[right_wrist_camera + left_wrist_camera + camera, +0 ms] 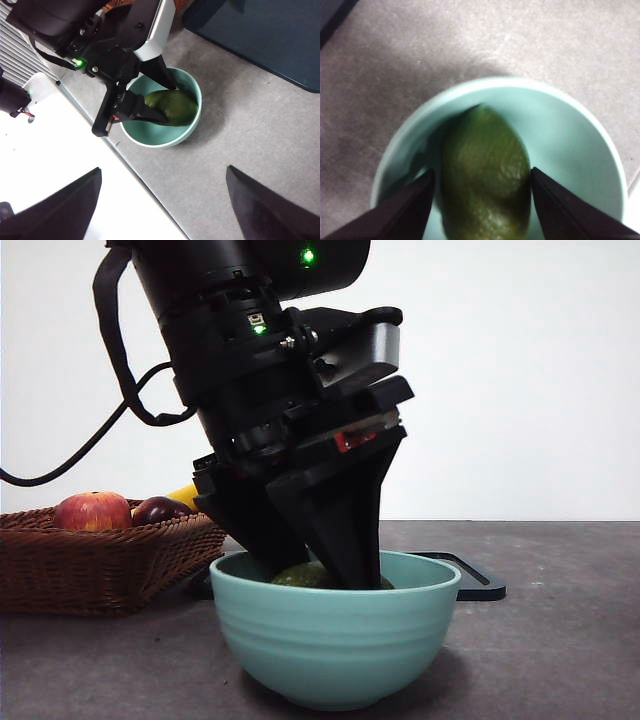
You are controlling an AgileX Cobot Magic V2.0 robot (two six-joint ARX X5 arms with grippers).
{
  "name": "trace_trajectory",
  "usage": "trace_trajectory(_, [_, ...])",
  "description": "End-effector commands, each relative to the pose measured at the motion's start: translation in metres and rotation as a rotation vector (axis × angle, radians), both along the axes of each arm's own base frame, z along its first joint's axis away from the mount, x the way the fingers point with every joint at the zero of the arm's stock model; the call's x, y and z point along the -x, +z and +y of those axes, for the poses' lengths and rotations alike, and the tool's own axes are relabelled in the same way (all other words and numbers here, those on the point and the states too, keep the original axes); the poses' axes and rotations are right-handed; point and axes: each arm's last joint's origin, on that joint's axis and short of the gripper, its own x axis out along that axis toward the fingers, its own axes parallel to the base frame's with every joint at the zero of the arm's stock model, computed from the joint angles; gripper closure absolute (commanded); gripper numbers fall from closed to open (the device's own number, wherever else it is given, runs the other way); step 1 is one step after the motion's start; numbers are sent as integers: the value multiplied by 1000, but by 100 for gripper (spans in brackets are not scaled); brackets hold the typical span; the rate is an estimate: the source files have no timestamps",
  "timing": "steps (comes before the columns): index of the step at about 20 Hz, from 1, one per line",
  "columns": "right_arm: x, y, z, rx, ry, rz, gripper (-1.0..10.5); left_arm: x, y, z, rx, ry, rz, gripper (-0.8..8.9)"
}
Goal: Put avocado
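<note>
Front view shows one big dark arm reaching down steeply from the upper left, its left gripper (325,565) sunk into the single teal bowl (335,640) near the table's front edge. One avocado (486,177) lies inside that bowl, on its side. In the left wrist view its long axis runs straight away from the wrist, narrow tip pointing to the bowl's far wall. The two black jaws stand parted, one along each flank of the fruit, close against it; whether they press on it I cannot tell.

Right gripper (160,200) hangs high above the table, jaws spread wide with nothing between them, looking down on the bowl.

Behind sits one wicker basket (100,565) with one red apple (92,512), one dark round fruit (160,509) and a yellow banana.
</note>
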Motion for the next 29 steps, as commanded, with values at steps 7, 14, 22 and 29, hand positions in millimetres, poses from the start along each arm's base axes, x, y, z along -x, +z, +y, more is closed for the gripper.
trace_trajectory(7, [-1,6,1,-8,7,-25,548,2,12,-5,42,11,-17,499])
trace_trajectory(14, [-2,6,2,-8,6,-26,548,-1,79,32,236,124,-135,499])
trace_trajectory(22, [-22,-1,10,23,-5,11,548,-6,136,124,414,305,-161,502])
trace_trajectory(29, [-53,-13,23,29,-18,51,548,15,136,164,375,261,5,502])
